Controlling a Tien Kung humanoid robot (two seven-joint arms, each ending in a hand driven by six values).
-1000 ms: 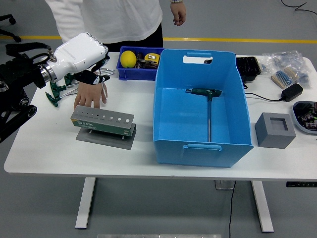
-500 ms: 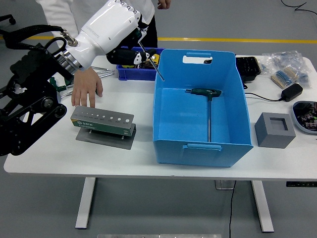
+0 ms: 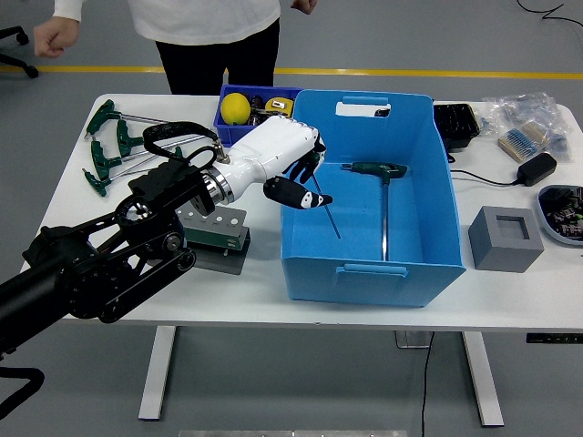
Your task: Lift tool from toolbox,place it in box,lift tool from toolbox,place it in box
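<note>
**T-handle tool held over the blue box**

The left hand [image 3: 293, 173], white-shelled with black fingers, is seen reaching from the left across the near-left wall of the large blue box [image 3: 428, 187]. Its fingers are curled around the handle of a T-handle tool [image 3: 330, 218], of which only the thin grey metal shaft is clearly shown; the shaft slants down and to the right from the hand, and its tip hangs above the box floor. Whether the tip touches the floor cannot be told. The handle itself is mostly hidden by the fingers.

A second T-handle tool [image 3: 385, 196] is seen lying flat on the floor of the box, towards the right. It is marked by a dark green grip set crosswise at the far end and a long grey shaft running towards the near wall.

On the table [image 3: 82, 264], the grey toolbox stand [image 3: 223, 232] is partly covered by the black arm. More green-handled tools [image 3: 109, 146] are spread at the far-left corner. A small blue bin [image 3: 239, 135] holding a yellow ball [image 3: 236, 107] is set just behind the hand, beside the box. A grey block [image 3: 506, 238] stands to the right of the box.

A person is seen at the far edge, with one fist [image 3: 50, 38] raised at the upper left, clear of the table.
</note>
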